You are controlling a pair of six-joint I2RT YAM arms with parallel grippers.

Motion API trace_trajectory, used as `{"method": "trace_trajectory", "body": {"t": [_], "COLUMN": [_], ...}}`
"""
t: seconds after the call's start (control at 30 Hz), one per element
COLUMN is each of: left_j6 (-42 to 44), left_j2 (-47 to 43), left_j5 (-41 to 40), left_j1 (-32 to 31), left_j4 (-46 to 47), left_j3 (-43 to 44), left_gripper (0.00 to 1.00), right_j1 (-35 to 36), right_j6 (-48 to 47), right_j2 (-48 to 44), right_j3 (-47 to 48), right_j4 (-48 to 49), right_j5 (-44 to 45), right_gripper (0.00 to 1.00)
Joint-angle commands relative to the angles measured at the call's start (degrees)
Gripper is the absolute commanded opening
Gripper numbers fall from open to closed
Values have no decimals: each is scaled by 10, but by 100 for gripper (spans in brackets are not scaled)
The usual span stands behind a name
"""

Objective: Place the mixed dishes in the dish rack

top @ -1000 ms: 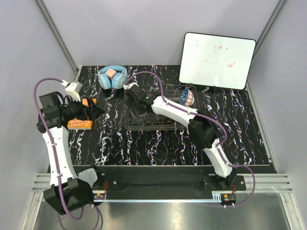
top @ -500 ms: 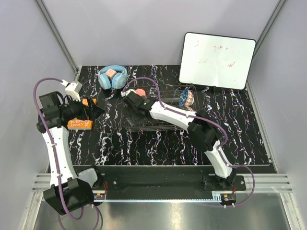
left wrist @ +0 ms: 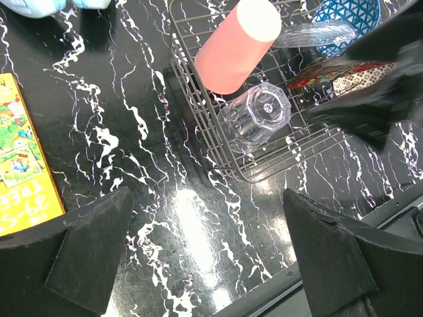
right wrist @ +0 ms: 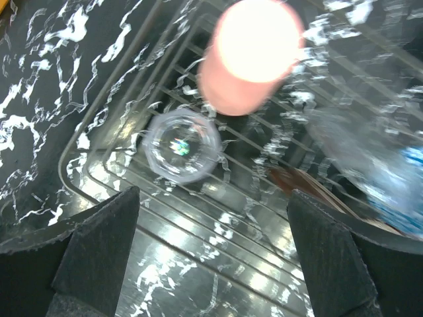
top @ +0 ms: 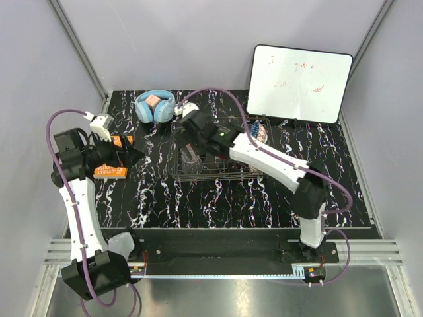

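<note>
Top view, left arm: rises from its base at the lower left of the frame, elbow bent, wrist turned toward the centre.
Top view, left claw (top: pixel 135 153): hangs over the bench (top: pixel 218 205) at mid left, well apart from the dish rack (top: pixel 221 177). Its opening is hard to read here.
Top view, right arm: stretches from the lower right base up and left across the rack.
Top view, right claw (top: pixel 188 146): above the rack's left end, right over the small clear glass tumbler (top: pixel 190 160).
Top view, other things: blue headphones (top: pixel 155 105) at the upper left, white whiteboard (top: pixel 299 82) at the upper right.
Left wrist view, claw: fingers (left wrist: pixel 86 251) spread wide at the lower corners, nothing between them.
Left wrist view, dishes: the salmon-pink plastic cup (left wrist: pixel 234 46) leans in the rack at upper centre. The tumbler is just below it, in the rack's near corner. The blue patterned bowl (left wrist: pixel 347 20), red floral plate (left wrist: pixel 334 68) and cream lattice-patterned bowl (left wrist: pixel 355 80) sit at the upper right, partly behind the dark right arm.
Left wrist view, bench: a yellow book (left wrist: pixel 20 165) lies at the left edge.
Right wrist view, claw: fingers (right wrist: pixel 92 257) wide apart and empty.
Right wrist view, dishes: blurred. The tumbler is in the rack at centre left, above the gap between the fingers, with the cup beyond it at top centre.
</note>
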Motion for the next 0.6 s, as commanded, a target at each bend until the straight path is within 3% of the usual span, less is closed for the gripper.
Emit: {"method": "trace_trajectory", "body": {"t": [0.0,0.27,0.57], "left_j6": [11,-14,-29], "left_j2": [-25,-48,-69], "left_j5": [-13,-85,-145], "left_j1": [-7,-104,-184], "left_j4": [15,15,16], "left_j3": [-6,-22,-41], "left_gripper": [99,99,99], "right_j1": [3,1,0], "right_j6": [7,101,160], "right_j2": [-119,-311,-461], "right_j3": [-56,-273,-378], "right_j4": [-11,-12,-16], "right_j5": [95,149,149], "right_gripper": [100,100,100]}}
